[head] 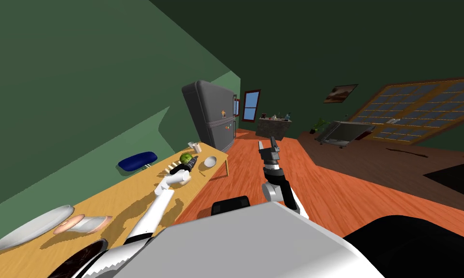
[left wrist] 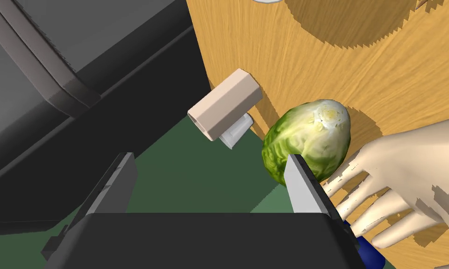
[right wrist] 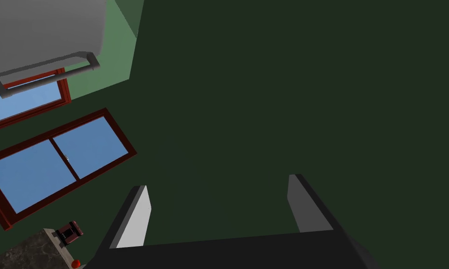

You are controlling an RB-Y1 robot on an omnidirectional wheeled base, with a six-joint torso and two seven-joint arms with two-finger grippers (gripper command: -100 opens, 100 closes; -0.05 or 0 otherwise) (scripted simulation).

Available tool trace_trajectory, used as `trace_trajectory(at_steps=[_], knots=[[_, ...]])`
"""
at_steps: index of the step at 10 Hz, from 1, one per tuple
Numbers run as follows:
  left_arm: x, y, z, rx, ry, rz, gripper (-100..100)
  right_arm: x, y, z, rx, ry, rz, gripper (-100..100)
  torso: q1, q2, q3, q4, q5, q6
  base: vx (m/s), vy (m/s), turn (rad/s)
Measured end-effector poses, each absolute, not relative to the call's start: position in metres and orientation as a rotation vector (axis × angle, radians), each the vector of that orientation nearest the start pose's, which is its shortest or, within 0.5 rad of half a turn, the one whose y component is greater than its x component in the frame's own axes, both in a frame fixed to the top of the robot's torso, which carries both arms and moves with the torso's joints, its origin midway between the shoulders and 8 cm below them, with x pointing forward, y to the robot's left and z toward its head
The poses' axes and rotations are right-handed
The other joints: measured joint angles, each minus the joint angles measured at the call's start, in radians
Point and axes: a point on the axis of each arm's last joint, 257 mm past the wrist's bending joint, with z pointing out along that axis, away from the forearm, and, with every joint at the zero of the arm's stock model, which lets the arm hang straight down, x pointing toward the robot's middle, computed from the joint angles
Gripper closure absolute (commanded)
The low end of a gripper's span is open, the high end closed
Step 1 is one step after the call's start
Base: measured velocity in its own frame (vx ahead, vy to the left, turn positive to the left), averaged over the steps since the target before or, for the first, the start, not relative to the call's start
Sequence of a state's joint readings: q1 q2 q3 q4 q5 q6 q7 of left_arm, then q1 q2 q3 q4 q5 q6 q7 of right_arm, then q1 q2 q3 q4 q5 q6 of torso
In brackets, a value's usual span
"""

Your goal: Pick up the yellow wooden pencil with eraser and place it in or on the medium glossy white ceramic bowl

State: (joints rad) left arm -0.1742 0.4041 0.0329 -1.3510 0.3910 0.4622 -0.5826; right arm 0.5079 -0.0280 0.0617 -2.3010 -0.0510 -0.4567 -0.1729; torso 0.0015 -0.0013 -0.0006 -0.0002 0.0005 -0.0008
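Bowl (head: 210, 161) lies just beside left gripper (left wrist: 210, 158), jaws apart near cabbage (left wrist: 307, 140).

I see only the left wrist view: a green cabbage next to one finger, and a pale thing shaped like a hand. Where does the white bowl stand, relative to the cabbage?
Observer: In the head view, the white bowl stands on the wooden table, apart from the cabbage, on the side nearer the table's floor edge.
Operator: And my right arm?
Observer: The right gripper is raised over the orange floor, and it is open.
Operator: Is anything on the table closer to me?
Observer: A large white plate lies at the table's near end.
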Motion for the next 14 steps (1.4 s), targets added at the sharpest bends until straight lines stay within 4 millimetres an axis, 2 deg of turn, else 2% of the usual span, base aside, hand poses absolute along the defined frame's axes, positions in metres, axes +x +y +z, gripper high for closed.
trace_trajectory(at_steps=[5, 8, 12, 14], knots=[[0.541, 0.384, -0.379, -1.133, 1.988, -0.453, -100, 0.349, -0.263, 0.022, 0.772, 0.578, 1.548, 0, 0.0, -0.001, -0.001, 0.0, 0.0, 0.0, 0.005, 0.006, -0.076], [0.528, 0.393, -0.401, -1.179, 2.067, -0.397, -100, 0.349, -0.263, 0.022, 0.772, 0.578, 1.548, 0, 0.0, -0.001, -0.001, 0.0, 0.0, 0.0, 0.016, 0.005, -0.1], [0.498, 0.405, -0.433, -1.25, 2.202, -0.3, -100, 0.349, -0.263, 0.022, 0.772, 0.578, 1.548, 0, 0.0, -0.002, -0.001, 0.0, 0.0, 0.0, 0.021, 0.005, -0.054], [0.493, 0.407, -0.442, -1.269, 2.225, -0.285, -100, 0.349, -0.263, 0.022, 0.772, 0.578, 1.548, 0, -0.001, -0.001, 0.0, 0.0, 0.0, 0.0, 0.012, 0.0, -0.056]])
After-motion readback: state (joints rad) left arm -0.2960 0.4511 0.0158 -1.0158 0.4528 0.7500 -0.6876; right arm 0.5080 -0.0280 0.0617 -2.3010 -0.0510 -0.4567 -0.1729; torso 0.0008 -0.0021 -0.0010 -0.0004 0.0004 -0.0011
